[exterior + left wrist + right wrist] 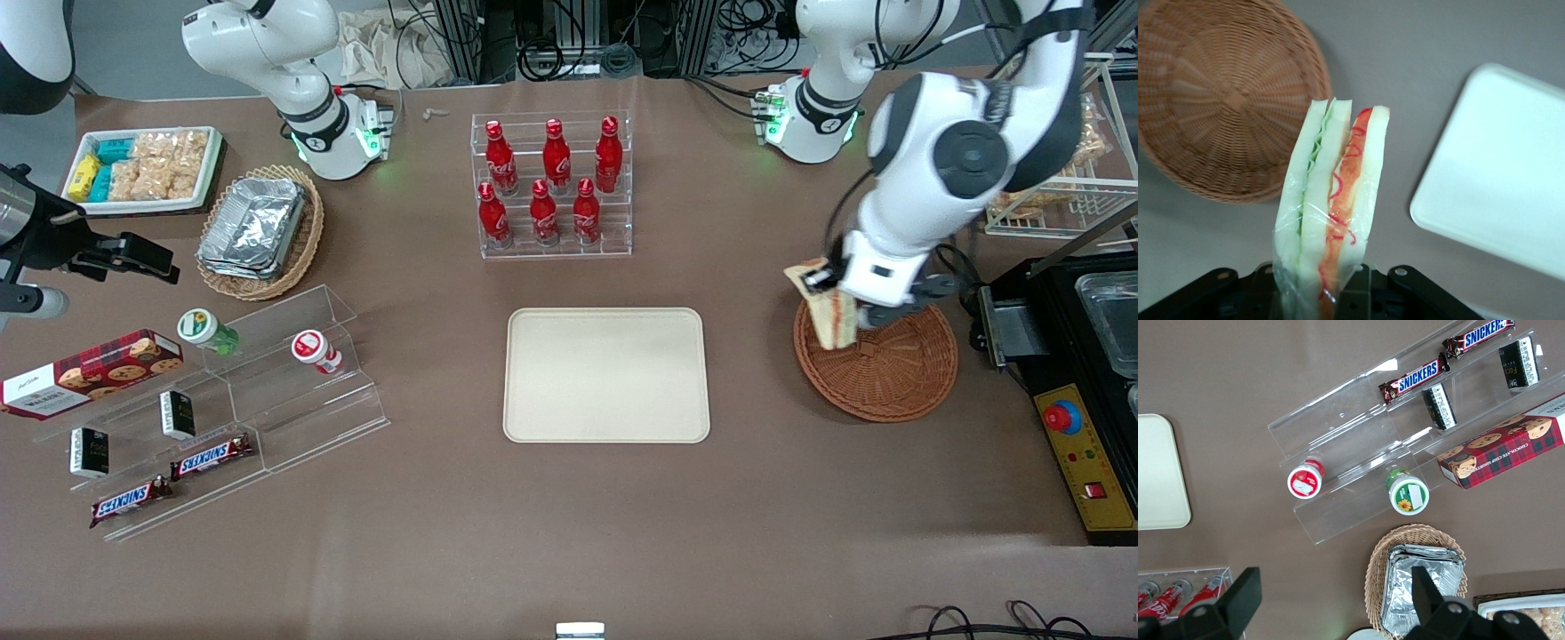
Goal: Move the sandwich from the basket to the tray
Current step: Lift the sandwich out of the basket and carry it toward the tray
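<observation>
While we look down from the front, these are the things we can make out, each placed against the tray.

Tray: we see the tray (607, 374) lying flat on the brown table (569, 498), with nothing on it; the wrist view shows two rounded corners of it (1498, 173).

Basket: the basket (889, 373) sits on the table toward the working arm's end, apart from the tray with bare table between them; its woven floor (1225, 100) holds nothing that we can see.

Sandwich: the sandwich (831, 311) hangs in the air above the basket's rim on the side facing the tray, clear of the weave. In the wrist view we see its cut edge (1331, 213), white bread with green and red-orange filling, wrapped in clear film.

Gripper: the gripper (831, 284) is above that same edge of the basket, higher than the tray, its fingers clamped on the sandwich.

Bottles: red bottles (547, 182) stand in a clear rack farther from the front camera than the tray.
</observation>
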Motion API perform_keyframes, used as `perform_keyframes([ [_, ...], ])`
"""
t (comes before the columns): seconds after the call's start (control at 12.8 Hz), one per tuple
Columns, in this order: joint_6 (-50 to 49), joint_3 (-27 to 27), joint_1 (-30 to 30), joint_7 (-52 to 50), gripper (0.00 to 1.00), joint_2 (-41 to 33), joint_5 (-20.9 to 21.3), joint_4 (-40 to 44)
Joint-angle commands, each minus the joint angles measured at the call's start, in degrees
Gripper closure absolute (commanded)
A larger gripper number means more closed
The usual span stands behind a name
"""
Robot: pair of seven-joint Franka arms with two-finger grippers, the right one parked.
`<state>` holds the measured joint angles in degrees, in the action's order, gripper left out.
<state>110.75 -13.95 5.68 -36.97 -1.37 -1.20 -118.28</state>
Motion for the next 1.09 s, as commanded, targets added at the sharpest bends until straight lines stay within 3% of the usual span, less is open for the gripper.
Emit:
perform_keyframes([
  [0.0, -0.2, -4.5, -0.3, 2.2, 1.0, 2.9, 0.5, 1.6],
  [0.23, 4.6, -10.1, 0.8, 0.3, 1.0, 10.1, 4.3, 2.4],
  [0.47, 10.6, -10.2, 3.7, -4.3, 1.0, 15.5, 7.2, 2.8],
  [0.78, 17.9, -10.2, 5.0, -13.6, 1.0, 25.2, 16.1, 6.0],
  [1.02, 19.0, -10.1, 5.0, -14.0, 1.0, 30.2, 18.7, 9.2],
])
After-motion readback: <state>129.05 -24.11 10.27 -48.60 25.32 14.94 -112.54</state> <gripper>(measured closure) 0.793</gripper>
